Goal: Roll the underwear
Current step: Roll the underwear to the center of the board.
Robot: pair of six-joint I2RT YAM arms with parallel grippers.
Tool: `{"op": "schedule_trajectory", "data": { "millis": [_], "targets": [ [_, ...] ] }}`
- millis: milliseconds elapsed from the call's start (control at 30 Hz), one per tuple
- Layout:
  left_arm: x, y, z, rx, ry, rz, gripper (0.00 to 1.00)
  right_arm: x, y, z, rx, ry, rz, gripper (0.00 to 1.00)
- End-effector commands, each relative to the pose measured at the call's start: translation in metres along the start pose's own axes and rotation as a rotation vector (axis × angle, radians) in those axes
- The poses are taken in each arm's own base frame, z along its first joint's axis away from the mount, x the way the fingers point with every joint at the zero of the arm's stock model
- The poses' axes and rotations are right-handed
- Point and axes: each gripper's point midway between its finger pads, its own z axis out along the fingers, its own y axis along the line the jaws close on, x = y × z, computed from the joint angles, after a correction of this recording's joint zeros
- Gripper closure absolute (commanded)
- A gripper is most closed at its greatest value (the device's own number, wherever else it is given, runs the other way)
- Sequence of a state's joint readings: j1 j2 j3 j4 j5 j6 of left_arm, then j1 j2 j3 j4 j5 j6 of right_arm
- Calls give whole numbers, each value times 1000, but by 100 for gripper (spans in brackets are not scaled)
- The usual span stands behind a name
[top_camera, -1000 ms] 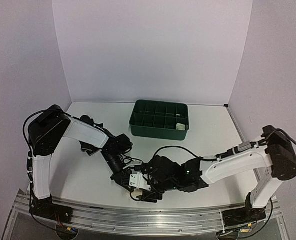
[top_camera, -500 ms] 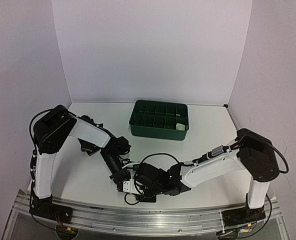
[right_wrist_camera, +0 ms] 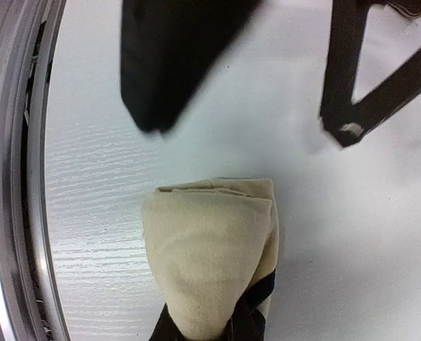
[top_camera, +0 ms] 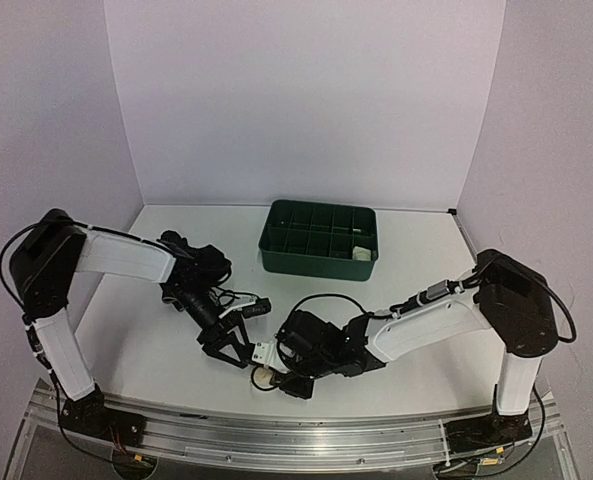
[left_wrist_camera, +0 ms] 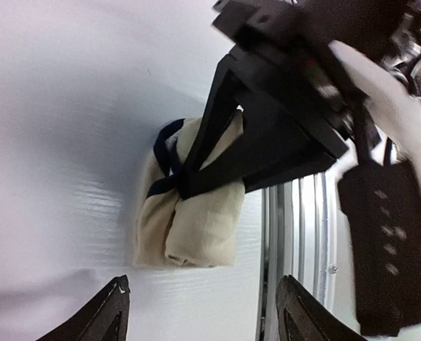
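A cream underwear roll with black edging (left_wrist_camera: 192, 213) lies on the white table near the front edge. In the top view the roll (top_camera: 266, 353) sits between the two grippers. My right gripper (top_camera: 282, 366) is shut on it; in the left wrist view its black fingers (left_wrist_camera: 217, 135) pinch the roll's far end. In the right wrist view the roll (right_wrist_camera: 210, 245) fills the space in front of my right gripper (right_wrist_camera: 214, 335). My left gripper (left_wrist_camera: 204, 312) stands open a little short of the roll, nothing between its jaws. In the top view the left gripper (top_camera: 234, 345) is left of the roll.
A green compartment tray (top_camera: 276, 255) stands at the back middle of the table, with a small cream bundle (top_camera: 359, 251) in one right-hand cell. The metal rail (left_wrist_camera: 306, 234) of the front edge runs right beside the roll. White walls close in the table.
My left gripper has opened, let go of the roll and drawn back to the left. My right gripper has closed on the roll.
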State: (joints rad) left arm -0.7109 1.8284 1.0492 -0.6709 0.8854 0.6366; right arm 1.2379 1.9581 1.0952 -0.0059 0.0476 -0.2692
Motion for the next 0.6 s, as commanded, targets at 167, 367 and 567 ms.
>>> {"op": "schedule_trajectory", "data": {
  "millis": [167,367,567],
  "targets": [
    [-16,1,-26,-374,-16,671,27,67,20,8,-307,188,389,100],
    [-29,13,10,-456,71,835,25,66,16,11,-395,188,509,100],
    [-22,24,26,-457,102,810,25,59,7,10,-461,165,594,100]
  ]
}}
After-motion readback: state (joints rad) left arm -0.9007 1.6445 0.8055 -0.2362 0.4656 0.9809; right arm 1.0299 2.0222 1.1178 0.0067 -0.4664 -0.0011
